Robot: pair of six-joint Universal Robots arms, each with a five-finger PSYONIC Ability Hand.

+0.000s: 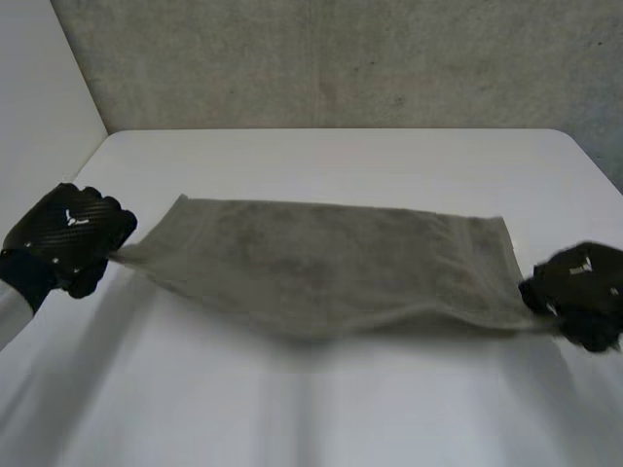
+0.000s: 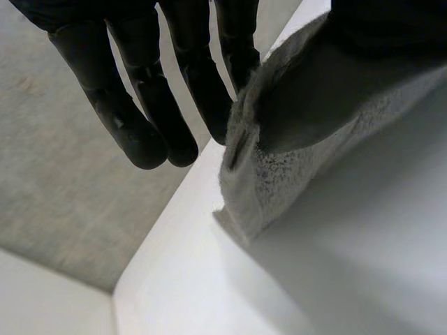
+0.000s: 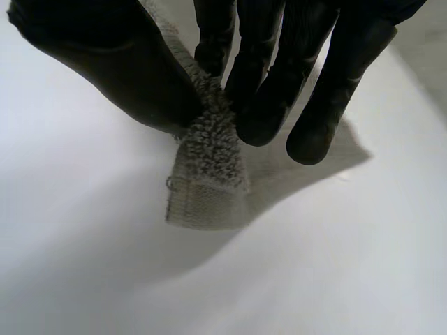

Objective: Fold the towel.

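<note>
Head view: grey towel stretched wide over white table, pulled between both hands, near edge raised and sagging in the middle, shadow beneath. Far edge probably resting on the tabletop, hard to confirm from this angle. At nine o'clock, left hand, closed on the towel's near-left corner. At roughly four o'clock, right hand, closed on the near-right corner.

Left wrist view: towel corner pinched between left thumb and one finger. Remaining fingers straight, off the cloth, spread beside the pinch. Hemmed end of the corner poking out just past the thumb tip.

Right wrist view: opposite corner clamped between right thumb and fingertips. Short hemmed tab of terry hanging just beyond the pinch, shadow on the table under it.
</note>
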